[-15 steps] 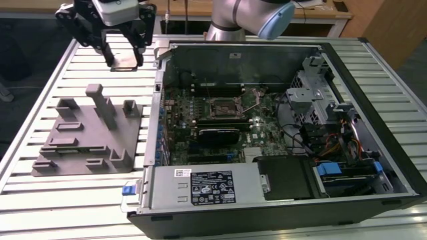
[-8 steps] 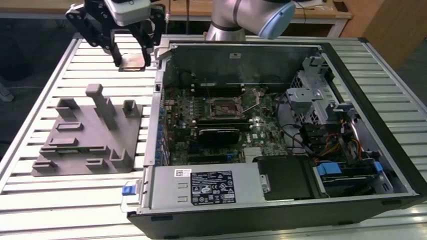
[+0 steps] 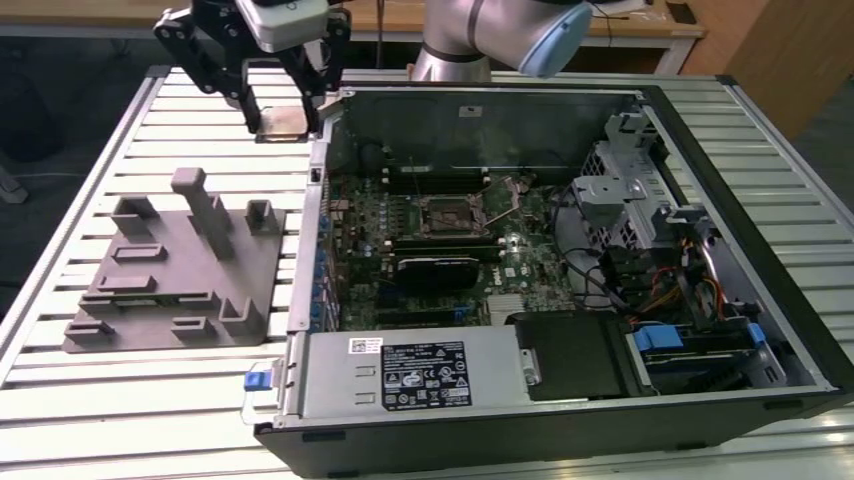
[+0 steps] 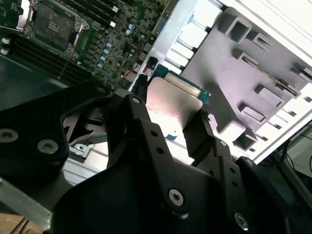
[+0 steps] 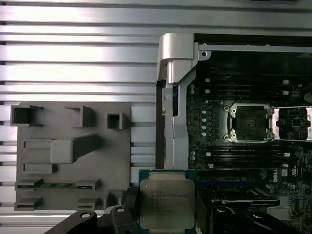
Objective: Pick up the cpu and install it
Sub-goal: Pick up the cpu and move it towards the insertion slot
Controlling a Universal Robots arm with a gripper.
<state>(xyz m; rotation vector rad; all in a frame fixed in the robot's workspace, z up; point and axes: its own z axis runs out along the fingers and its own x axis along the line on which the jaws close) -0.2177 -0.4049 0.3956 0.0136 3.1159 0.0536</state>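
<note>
The cpu (image 5: 167,204), silver lid up on its green board, hangs in the air pinched between the two black fingers (image 4: 131,105) of the gripper (image 3: 282,128), which are closed on its opposite edges. In the exterior view it sits above the slatted metal table (image 3: 80,400), just outside the wall of the open computer case (image 3: 747,130) and beyond the far end of the grey plastic fixture (image 3: 167,270). The chip is off the fixture and well apart from the motherboard's empty cpu socket (image 5: 250,123), whose metal load plate (image 5: 292,123) looks swung open beside it.

I judge the pick done and the carry to the socket in hand, with the install not yet begun. Seating the chip calls for clearing the case wall, squaring it to the socket's outline, keeping it level, and lowering gently, since the contacts would not forgive a tilted or shifted drop
</note>
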